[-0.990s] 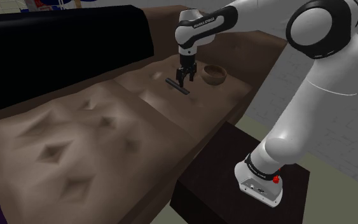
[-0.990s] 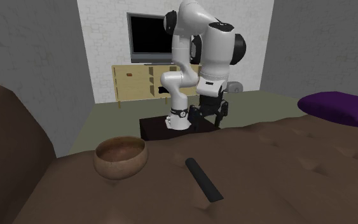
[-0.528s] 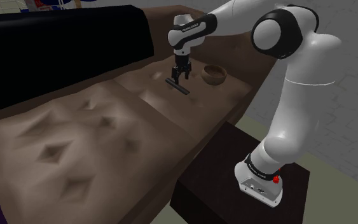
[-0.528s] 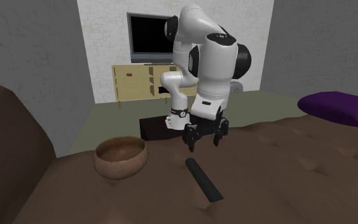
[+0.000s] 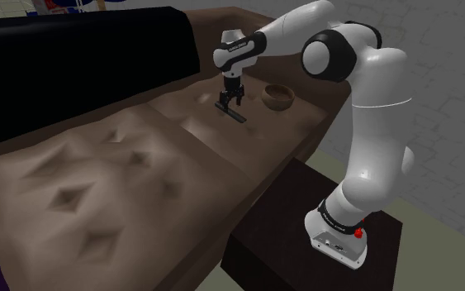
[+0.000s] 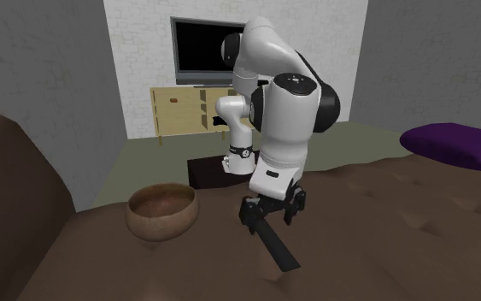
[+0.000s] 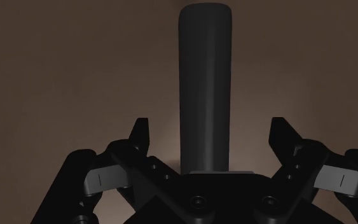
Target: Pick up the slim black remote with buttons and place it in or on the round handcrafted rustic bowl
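The slim black remote (image 5: pixel 235 114) (image 6: pixel 279 248) (image 7: pixel 204 83) lies flat on the brown cushioned surface (image 5: pixel 131 165). My gripper (image 5: pixel 229 102) (image 6: pixel 270 220) (image 7: pixel 206 137) hangs just above the remote's end, open, one finger on either side of it and neither touching it. The round brown bowl (image 5: pixel 277 97) (image 6: pixel 161 212) stands upright a short way off, to the shoulder view's right of the remote and to the second exterior view's left of it.
A dark backrest (image 5: pixel 82 58) runs along the far side of the seat in the shoulder view. A dark stand (image 5: pixel 305 231) sits at the near edge. A purple cushion (image 6: pixel 452 144), a TV (image 6: pixel 202 47) and a wooden sideboard (image 6: pixel 187 107) are farther off.
The arm has lowered the gripper until it straddles the remote's end. The remote and bowl have not moved.
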